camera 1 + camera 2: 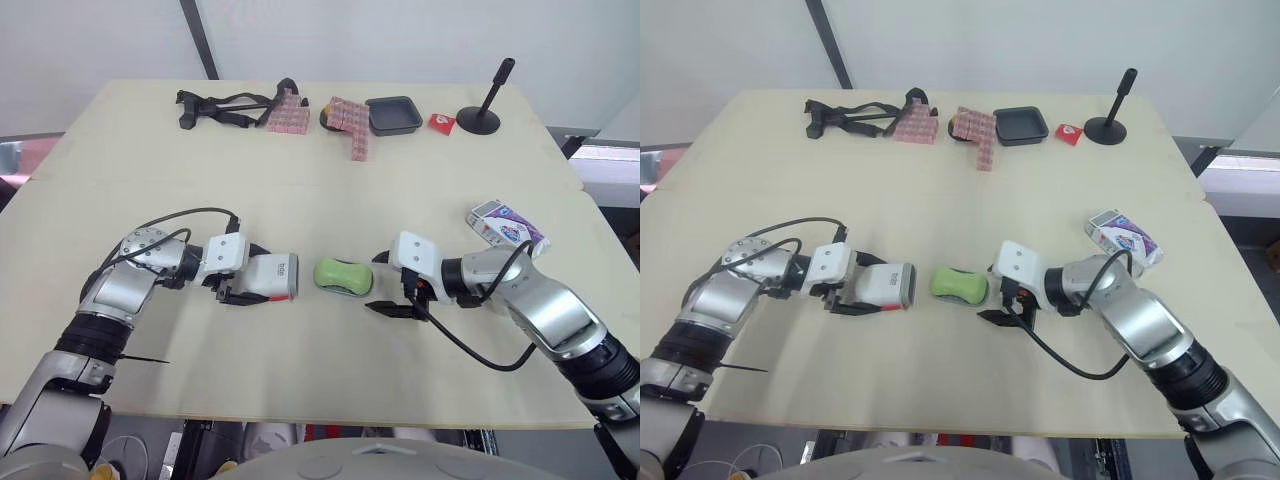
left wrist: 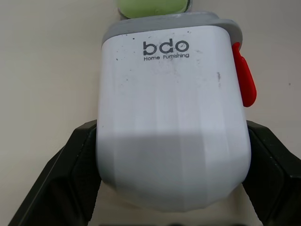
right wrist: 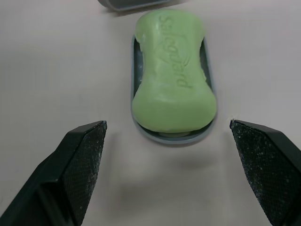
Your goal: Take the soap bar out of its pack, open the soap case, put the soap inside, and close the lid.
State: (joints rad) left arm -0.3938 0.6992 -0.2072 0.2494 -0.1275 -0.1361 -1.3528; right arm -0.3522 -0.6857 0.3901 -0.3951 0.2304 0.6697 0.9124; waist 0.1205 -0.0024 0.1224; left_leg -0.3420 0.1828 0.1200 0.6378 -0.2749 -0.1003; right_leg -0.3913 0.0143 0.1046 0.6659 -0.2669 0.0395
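The green soap bar (image 1: 342, 276) lies on the grey base tray (image 3: 169, 137) of the soap case, near the middle of the table. Just left of it, my left gripper (image 1: 250, 275) is shut on the white soap case lid (image 2: 174, 117), its black fingers (image 2: 70, 174) pressing both sides. The lid has a grey rim and a red latch, and its rim faces the soap. My right gripper (image 1: 383, 282) stands open just right of the soap, fingers (image 3: 80, 155) spread wider than the bar and not touching it. The soap's pack (image 1: 505, 225) lies at the right.
Along the far edge lie a black strap (image 1: 225, 108), pink patterned packs (image 1: 345, 120), a black tray (image 1: 393, 113), a small red item (image 1: 442, 122) and a black stand (image 1: 482, 110). Cables loop from both wrists over the table.
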